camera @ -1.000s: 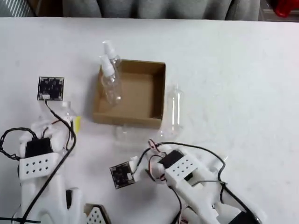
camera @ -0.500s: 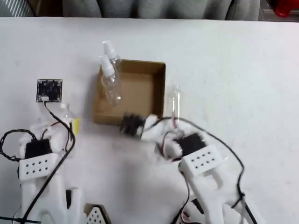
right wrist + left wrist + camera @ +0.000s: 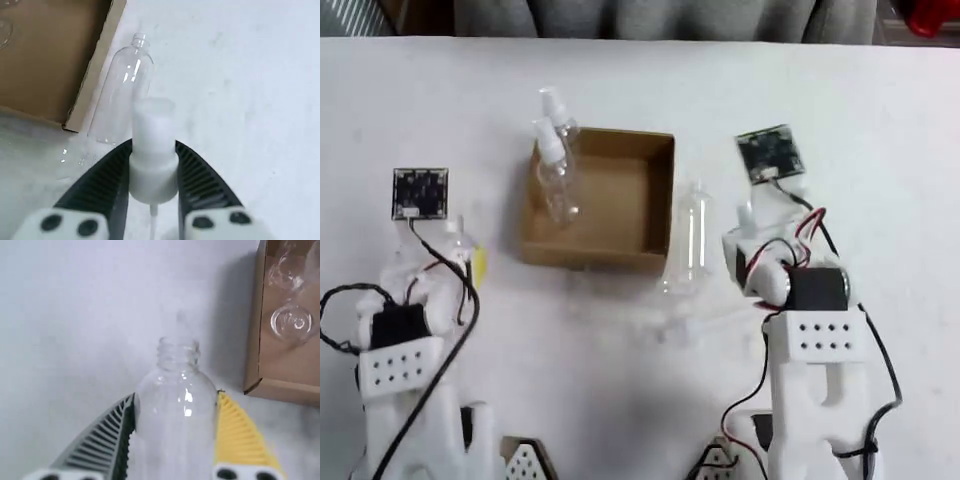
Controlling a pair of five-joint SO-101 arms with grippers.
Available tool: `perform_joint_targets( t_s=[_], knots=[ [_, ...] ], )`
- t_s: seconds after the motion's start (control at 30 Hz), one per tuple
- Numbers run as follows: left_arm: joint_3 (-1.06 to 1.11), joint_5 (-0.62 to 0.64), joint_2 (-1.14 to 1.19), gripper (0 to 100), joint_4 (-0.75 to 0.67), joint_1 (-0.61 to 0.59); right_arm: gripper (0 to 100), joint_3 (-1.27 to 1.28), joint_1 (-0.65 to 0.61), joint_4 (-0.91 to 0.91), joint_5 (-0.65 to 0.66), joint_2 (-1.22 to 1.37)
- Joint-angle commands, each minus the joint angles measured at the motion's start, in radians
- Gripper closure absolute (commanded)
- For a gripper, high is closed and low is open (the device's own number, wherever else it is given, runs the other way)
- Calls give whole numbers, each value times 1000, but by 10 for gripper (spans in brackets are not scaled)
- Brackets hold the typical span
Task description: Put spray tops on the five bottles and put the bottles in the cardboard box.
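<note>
Bottles number four that we can count with certainty, and spray tops three. We take them from the near side outward.

Nearest on the left, the left gripper (image 3: pixel 176 401) is clamped on an uncapped bottle (image 3: pixel 175 385), with one grey finger and one yellow finger pressed against its sides. The bottle's open neck points away from the wrist, toward the far side. The wrist view shows that threaded neck plainly, whereas the high view gives just a clear shoulder beside the yellow finger.

On the right, the right gripper (image 3: pixel 153 147) is closed tight on one white spray top (image 3: pixel 152 125). Its head points away from the wrist and its thin tube runs back between the fingers.

Between the arms a second open bottle (image 3: pixel 691 240) lies on the table (image 3: pixel 840 100) just right of the one cardboard box (image 3: pixel 620 205). It lies lengthwise near to far, with its neck to the far side. We cannot identify a faint clear shape (image 3: pixel 65 156) by the box's near right corner.

In the box's far left corner two capped bottles (image 3: pixel 558 185) lean, their white tops pointing far and over the rim. The left wrist view shows their round bases instead.
</note>
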Motion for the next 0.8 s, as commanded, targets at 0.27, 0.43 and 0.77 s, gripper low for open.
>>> perform_joint_targets(
  t_s=[0.27, 0.43, 0.77],
  knots=[
    [-107, 15, -493, 947, 60, 282, 982, -68, 38, -222, -41, -96],
    [-149, 80, -493, 947, -28, 392, 983, -68, 36, -361, -175, -254],
    [-149, 276, -395, 947, -233, 582, 983, -69, 35, -753, -400, -481]
  ],
)
